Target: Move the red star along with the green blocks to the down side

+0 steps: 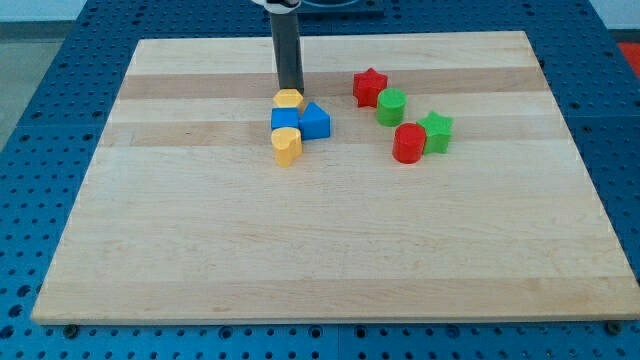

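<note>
Wooden board (pixel 200 260): my tip (pixel 290 90), gripperless and holding nothing, must approach red star (pixel 369 86) at 3 o'clock.

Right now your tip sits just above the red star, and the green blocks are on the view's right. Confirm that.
Not quite: the camera view shows my tip just above the yellow hexagonal block, not the red star. The green cylinder and green star are on the view's right.

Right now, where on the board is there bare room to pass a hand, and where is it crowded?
Free: the whole lower half of the wooden board, below the yellow heart block and red cylinder, plus the view's left side. Crowded: the top middle, where my tip touches the yellow hexagon block, and around the red star.
</note>
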Action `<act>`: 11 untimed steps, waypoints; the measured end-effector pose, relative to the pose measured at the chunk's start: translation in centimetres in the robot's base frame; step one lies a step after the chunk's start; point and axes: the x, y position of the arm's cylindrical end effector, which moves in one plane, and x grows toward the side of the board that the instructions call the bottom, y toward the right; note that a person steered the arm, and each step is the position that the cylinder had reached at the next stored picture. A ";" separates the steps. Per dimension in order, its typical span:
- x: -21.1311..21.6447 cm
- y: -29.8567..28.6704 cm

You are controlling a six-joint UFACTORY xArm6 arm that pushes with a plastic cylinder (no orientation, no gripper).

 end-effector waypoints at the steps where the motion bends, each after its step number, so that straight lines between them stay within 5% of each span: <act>1: 0.0 0.2; 6: -2.2 8.0; 11: 4.2 13.6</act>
